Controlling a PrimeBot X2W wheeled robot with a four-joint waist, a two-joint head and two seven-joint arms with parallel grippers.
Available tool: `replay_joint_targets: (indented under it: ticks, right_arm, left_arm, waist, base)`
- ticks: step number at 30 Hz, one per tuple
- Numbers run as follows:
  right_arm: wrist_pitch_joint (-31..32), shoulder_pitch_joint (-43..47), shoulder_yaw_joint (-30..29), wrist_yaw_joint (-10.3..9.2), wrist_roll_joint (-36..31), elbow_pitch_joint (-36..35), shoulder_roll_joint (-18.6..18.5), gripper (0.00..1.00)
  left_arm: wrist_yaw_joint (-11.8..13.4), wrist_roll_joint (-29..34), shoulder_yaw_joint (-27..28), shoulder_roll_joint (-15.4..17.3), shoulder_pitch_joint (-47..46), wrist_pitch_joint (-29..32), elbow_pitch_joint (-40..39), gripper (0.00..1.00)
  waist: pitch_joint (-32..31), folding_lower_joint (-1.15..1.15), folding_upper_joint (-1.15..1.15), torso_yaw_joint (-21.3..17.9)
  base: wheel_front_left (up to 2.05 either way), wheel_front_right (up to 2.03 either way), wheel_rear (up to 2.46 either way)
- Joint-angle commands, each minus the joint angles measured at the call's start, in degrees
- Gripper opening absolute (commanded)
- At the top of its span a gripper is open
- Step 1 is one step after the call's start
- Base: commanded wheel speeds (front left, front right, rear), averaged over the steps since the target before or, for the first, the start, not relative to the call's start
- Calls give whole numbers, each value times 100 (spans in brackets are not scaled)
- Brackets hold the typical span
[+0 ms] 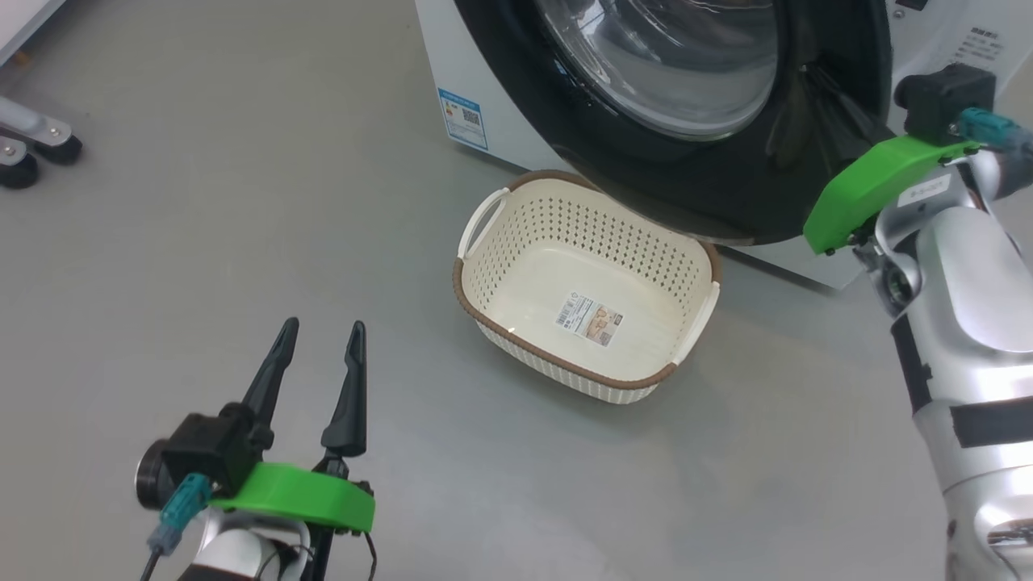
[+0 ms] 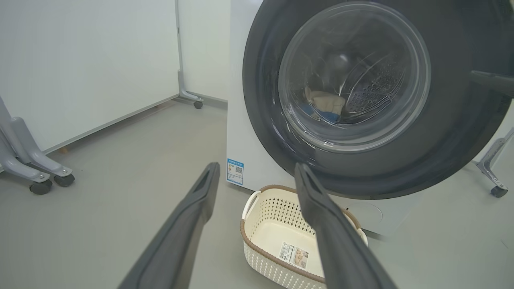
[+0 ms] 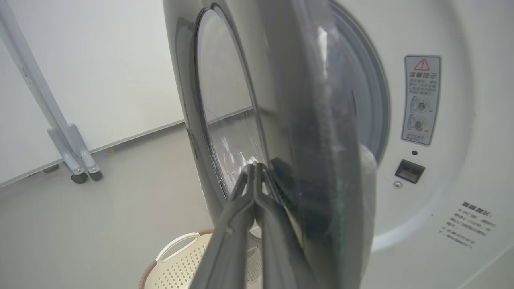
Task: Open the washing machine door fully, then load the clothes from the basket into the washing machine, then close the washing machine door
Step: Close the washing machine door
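The washing machine point(image 1: 452, 56) stands at the top, and its black-rimmed door point(image 1: 686, 186) hangs partly open over the basket point(image 1: 524, 242). The cream basket is empty, a label on its bottom. Through the door glass, the cream and blue clothes point(image 2: 325, 104) lie inside the drum. My right gripper point(image 3: 255, 166) is shut, its tips against the door's outer face point(image 3: 281, 100) near its free edge; it also shows in the head view point(image 1: 815, 77). My left gripper point(image 1: 323, 327) is open and holds nothing, low at the left above the floor, pointing level past the basket's left side.
A wheeled stand's feet point(image 1: 32, 145) sit at the far left by a white panel point(image 2: 80, 60). Another castor point(image 2: 498, 190) is to the right of the machine. The latch slot point(image 3: 409, 171) shows on the machine's white front.
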Motion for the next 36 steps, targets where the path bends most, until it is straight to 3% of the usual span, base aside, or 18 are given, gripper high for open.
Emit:
replay_joint_targets:
  ticks: [1, 15, 25, 36]
  right_arm:
    - [0, -390, -84, -22, -80, -152, -122, 0]
    - [287, -1006, -773, -22, -613, 224, -660, 0]
    - [290, -1656, -1276, -22, -1032, 761, -954, 0]
    - [66, -1959, -2028, -22, -1515, 1228, -1012, 0]
  left_arm:
    - [-32, 57, 245, 59, -276, -75, -141, 100]
    - [-246, 192, 367, -236, -442, -111, -27, 100]
    - [-547, 340, 632, -549, -428, -113, 18, 100]
    - [-754, 595, 852, -756, -383, -113, 106, 100]
  waist:
    - [55, 0, 0, 34]
    - [400, 0, 0, 368]
    - [580, 0, 0, 628]
    - [572, 0, 0, 718]
  base:
    - [0, 0, 0]
    - [0, 0, 0]
    - [0, 0, 0]
    - [0, 0, 0]
